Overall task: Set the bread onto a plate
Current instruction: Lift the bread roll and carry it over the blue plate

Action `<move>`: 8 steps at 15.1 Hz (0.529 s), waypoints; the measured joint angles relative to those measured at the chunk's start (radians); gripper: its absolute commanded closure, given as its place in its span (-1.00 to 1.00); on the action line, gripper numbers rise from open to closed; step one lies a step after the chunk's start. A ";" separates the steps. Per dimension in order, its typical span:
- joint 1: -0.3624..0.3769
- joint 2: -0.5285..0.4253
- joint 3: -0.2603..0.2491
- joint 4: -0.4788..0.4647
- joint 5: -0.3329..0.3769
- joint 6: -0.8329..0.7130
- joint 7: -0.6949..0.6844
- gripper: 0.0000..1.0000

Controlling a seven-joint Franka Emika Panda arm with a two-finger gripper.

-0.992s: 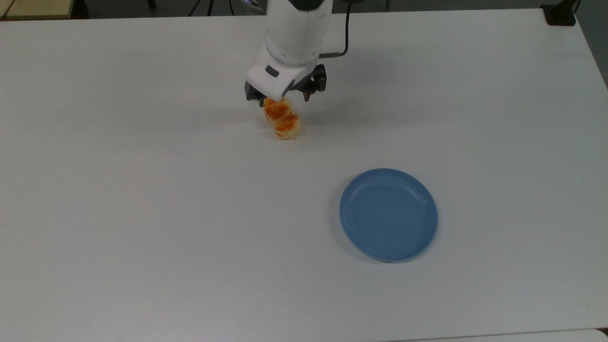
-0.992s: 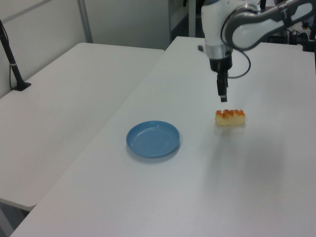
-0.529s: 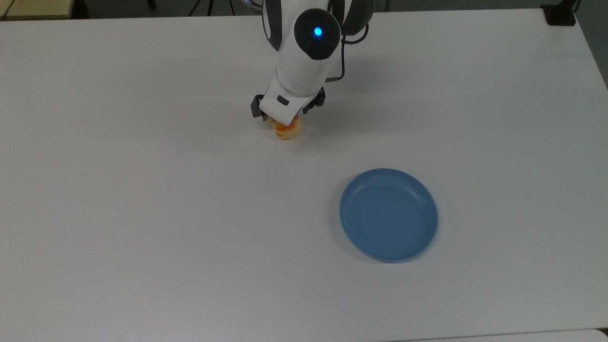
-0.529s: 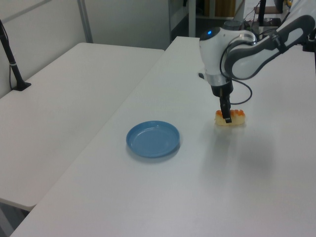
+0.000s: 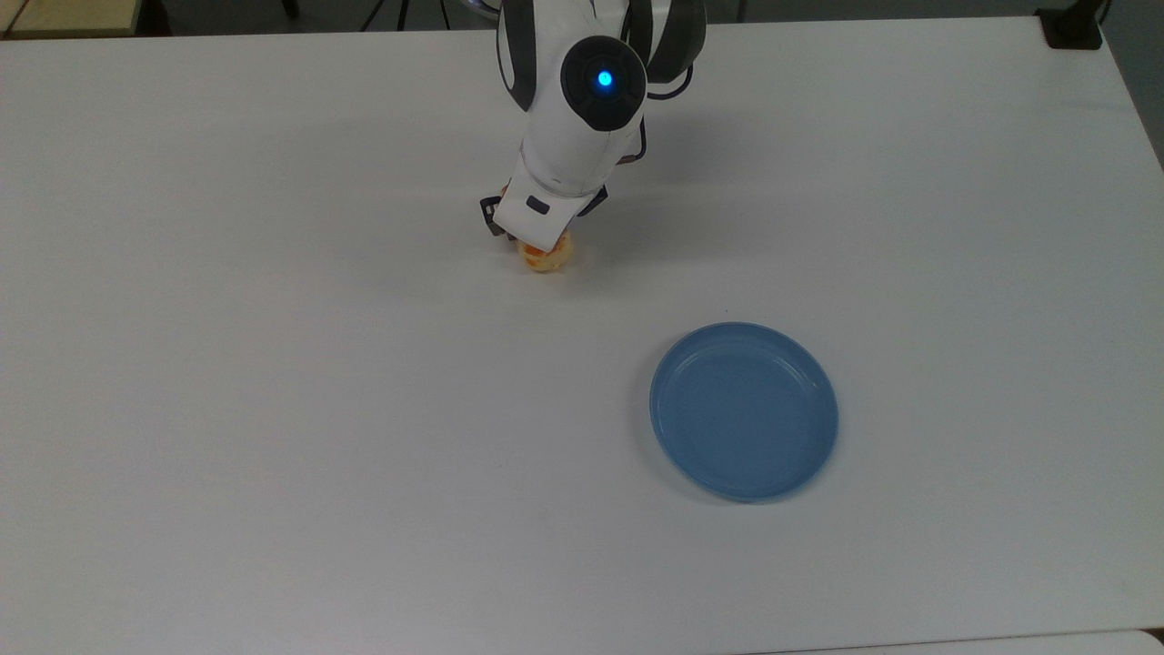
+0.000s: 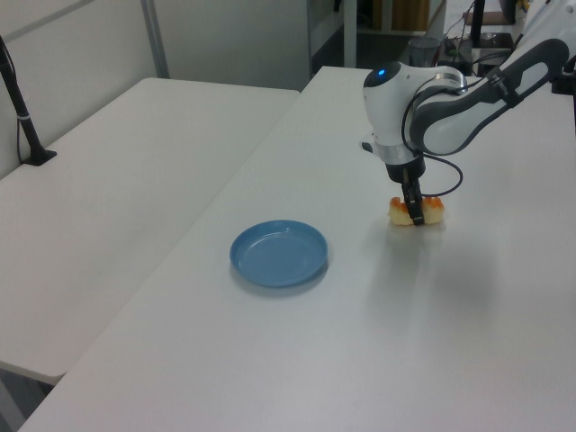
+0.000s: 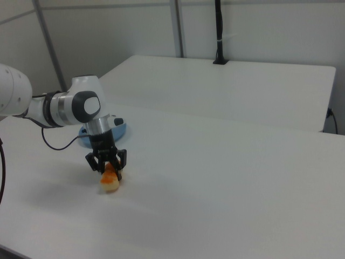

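Note:
The bread (image 5: 546, 258) lies on the white table, an orange-brown roll with pale sides; it also shows in the left view (image 6: 434, 211) and the right view (image 7: 110, 184). My gripper (image 5: 542, 238) is lowered right over it, with one finger on each side of the roll (image 6: 416, 214) (image 7: 107, 171). The fingers are half open, closing on the bread. The arm's white wrist covers most of the roll in the top view. The blue plate (image 5: 744, 411) is empty, toward the top view's lower right, well apart from the bread (image 6: 279, 254). In the right view a sliver of the plate (image 7: 123, 128) shows behind the arm.
The white table (image 5: 273, 409) is wide and bare around the bread and plate. A second white table (image 6: 117, 180) stands beside it across a narrow gap. A black clamp post (image 6: 22, 117) is fixed to that table's far edge.
The gripper has come down from above the roll's far end to straddle it. The wrist now hides most of the bread in the top view. The bread and plate have not moved.

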 measured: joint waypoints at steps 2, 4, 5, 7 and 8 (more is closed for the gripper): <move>0.000 -0.001 -0.002 0.036 0.029 0.007 0.000 0.04; 0.000 -0.001 -0.002 0.096 0.103 0.014 0.000 0.04; 0.001 0.001 -0.002 0.131 0.145 0.023 0.000 0.03; 0.009 0.011 -0.001 0.200 0.212 0.059 0.025 -0.03; 0.020 0.025 0.000 0.232 0.224 0.074 0.059 -0.04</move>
